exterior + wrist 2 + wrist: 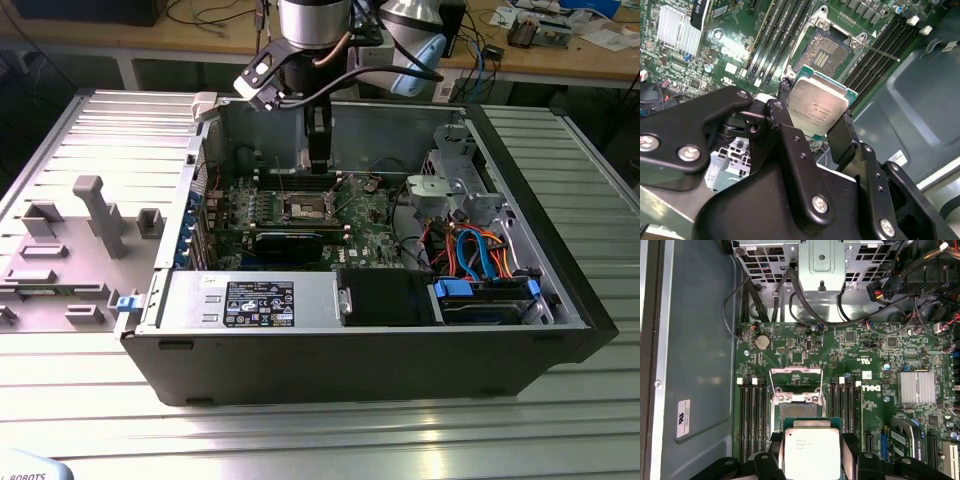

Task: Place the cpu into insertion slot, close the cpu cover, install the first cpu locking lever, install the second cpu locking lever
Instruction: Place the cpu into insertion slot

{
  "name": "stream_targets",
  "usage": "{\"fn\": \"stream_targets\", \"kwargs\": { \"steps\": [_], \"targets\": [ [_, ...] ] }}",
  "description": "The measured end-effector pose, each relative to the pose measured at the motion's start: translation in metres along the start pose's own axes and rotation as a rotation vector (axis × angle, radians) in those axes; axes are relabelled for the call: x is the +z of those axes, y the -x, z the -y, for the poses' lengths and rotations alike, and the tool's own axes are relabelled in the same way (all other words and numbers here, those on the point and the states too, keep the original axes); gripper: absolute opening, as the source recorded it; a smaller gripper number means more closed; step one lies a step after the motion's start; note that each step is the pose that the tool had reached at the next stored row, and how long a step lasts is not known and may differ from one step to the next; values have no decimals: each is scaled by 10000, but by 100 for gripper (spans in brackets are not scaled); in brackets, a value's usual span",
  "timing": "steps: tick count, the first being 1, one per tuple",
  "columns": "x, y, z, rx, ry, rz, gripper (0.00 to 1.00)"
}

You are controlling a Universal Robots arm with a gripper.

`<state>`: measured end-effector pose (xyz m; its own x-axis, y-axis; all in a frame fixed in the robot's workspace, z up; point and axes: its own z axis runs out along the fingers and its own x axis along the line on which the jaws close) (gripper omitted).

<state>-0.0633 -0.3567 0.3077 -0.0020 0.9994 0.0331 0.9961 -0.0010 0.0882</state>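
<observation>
— Which step was in hand?

— The first, I judged; the gripper (pixel 814 112) was pinching the cpu (pixel 812 452) by two opposite edges and held it above the near edge of the slot (pixel 795 412), not yet seated; the cover (pixel 796 371) stood tipped up, clear of the slot; one lever (pixel 882 51) was swung out to the side.

— What would seating it call for?

— By my reckoning, the chip square to the slot and level, let down gently; the contacts looked fine and would likely not forgive a skewed drop; the room was tight, with memory slots (pixel 752 420) close on both sides.

— And the surroundings?

— The board (pixel 860 350) lay flat inside an open case (pixel 350 350) on a ribbed metal table (pixel 300 440); a grey fixture (pixel 95 215) sat at the exterior view's left; a cluttered bench (pixel 560 60) ran behind.
</observation>
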Motion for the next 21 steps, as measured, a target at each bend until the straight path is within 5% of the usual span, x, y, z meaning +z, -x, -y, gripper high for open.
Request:
{"fn": "stream_targets", "kwargs": {
  "steps": [2, 7, 21],
  "targets": [
    [103, 4, 10, -3, 0, 0, 55],
    [224, 8, 25, -12, -1, 0, 55],
    [258, 3, 34, -11, -1, 0, 55]
  ]
}}
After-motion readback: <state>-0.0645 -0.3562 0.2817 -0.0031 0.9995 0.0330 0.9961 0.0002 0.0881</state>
